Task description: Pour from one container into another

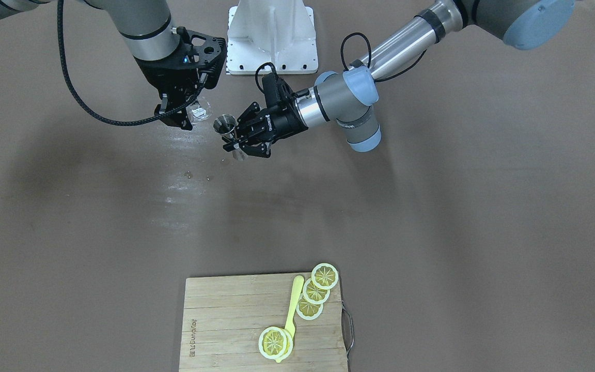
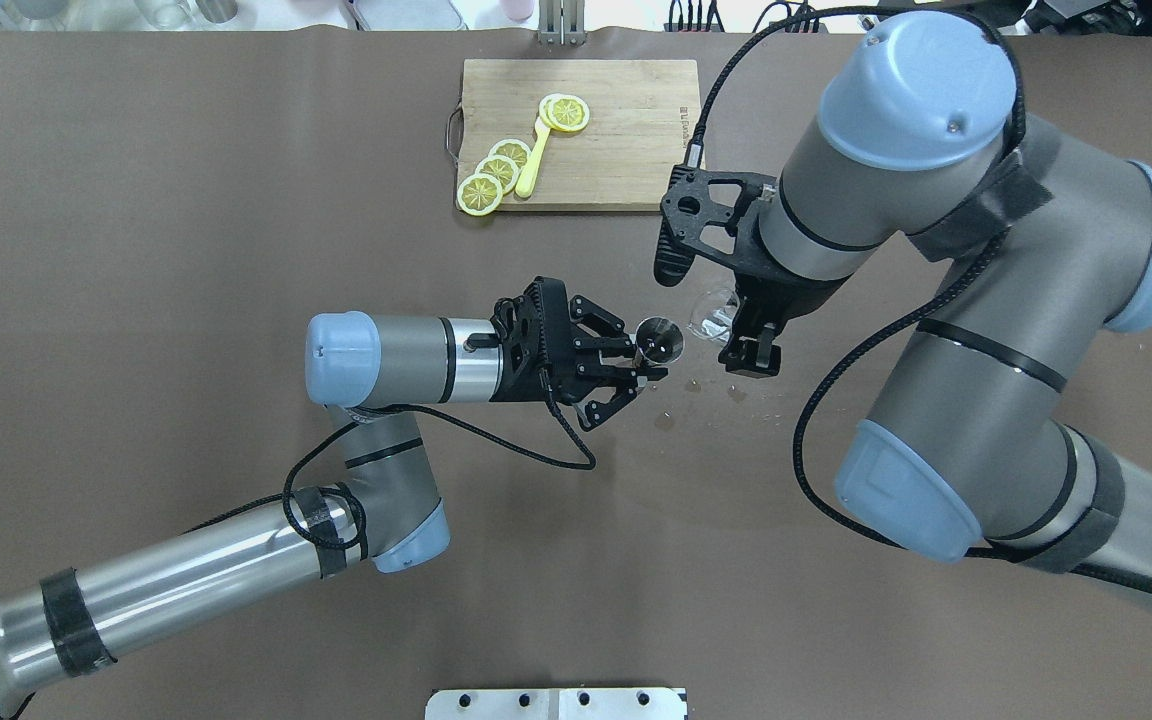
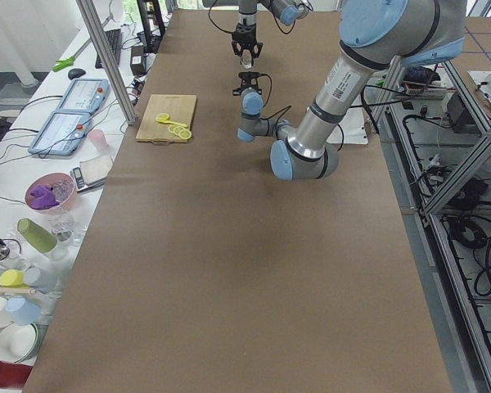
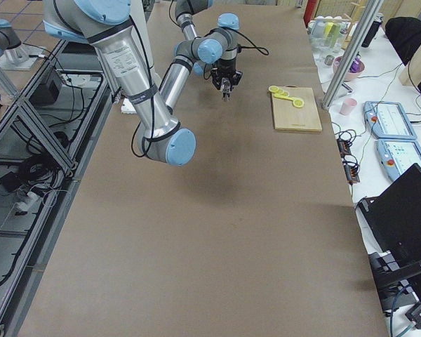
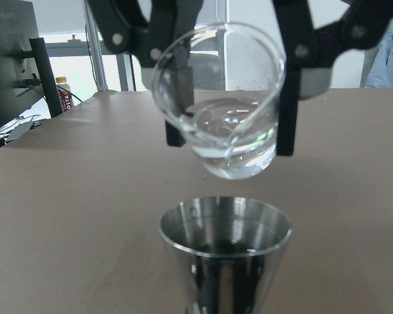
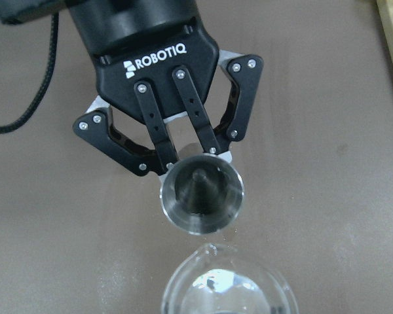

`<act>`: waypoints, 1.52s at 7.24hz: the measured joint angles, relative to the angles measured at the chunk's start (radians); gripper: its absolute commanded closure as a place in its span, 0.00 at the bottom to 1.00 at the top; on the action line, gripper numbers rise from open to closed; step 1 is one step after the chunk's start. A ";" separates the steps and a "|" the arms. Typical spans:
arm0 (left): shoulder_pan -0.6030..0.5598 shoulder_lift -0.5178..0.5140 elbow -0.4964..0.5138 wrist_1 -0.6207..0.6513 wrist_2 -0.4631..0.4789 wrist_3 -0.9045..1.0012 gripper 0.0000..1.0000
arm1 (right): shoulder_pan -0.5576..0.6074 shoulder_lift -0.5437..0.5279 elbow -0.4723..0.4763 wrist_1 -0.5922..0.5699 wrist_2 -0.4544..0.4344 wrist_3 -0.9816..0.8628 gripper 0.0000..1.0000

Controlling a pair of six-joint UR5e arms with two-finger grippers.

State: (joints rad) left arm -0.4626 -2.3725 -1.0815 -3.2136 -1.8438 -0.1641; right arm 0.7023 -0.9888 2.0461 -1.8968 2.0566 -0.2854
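The left wrist view shows water [image 5: 230, 127], upper centre: right gripper [image 5: 230, 134] pinches clear glass [image 5: 216, 72], left gripper [image 6: 196, 157] clamps conical steel jigger [image 6: 202, 196].

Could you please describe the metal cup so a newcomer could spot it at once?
From the wooden cutting board at the table's far side, come toward the robot to mid-table. The metal cup stands upright in the left claw, just below the tilted clear glass in the right claw. It alone is shiny, opaque steel.
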 measured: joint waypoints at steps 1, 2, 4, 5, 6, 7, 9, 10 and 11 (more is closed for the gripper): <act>0.000 0.009 -0.006 -0.007 0.000 0.000 1.00 | 0.020 -0.031 0.031 0.001 0.018 -0.001 1.00; -0.002 0.022 -0.016 -0.012 0.000 0.000 1.00 | 0.037 -0.075 0.062 0.017 0.030 -0.003 1.00; -0.009 0.055 -0.050 -0.014 0.001 -0.001 1.00 | 0.069 -0.204 0.092 0.155 0.053 0.001 1.00; -0.017 0.080 -0.074 -0.012 0.009 0.000 1.00 | 0.090 -0.271 0.094 0.236 0.072 0.012 1.00; -0.024 0.117 -0.108 -0.008 0.026 0.000 1.00 | 0.116 -0.330 0.094 0.305 0.088 0.026 1.00; -0.029 0.155 -0.144 -0.006 0.045 -0.009 1.00 | 0.146 -0.384 0.089 0.378 0.095 0.046 1.00; -0.049 0.223 -0.214 -0.003 0.076 -0.055 1.00 | 0.207 -0.531 0.043 0.634 0.107 0.137 1.00; -0.055 0.255 -0.246 -0.002 0.110 -0.079 1.00 | 0.234 -0.598 -0.013 0.806 0.125 0.177 1.00; -0.058 0.295 -0.290 0.001 0.151 -0.118 1.00 | 0.262 -0.645 -0.084 0.978 0.149 0.212 1.00</act>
State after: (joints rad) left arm -0.5206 -2.0779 -1.3713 -3.2125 -1.6924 -0.2825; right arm 0.9644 -1.6335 1.9624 -0.9189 2.2058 -0.0736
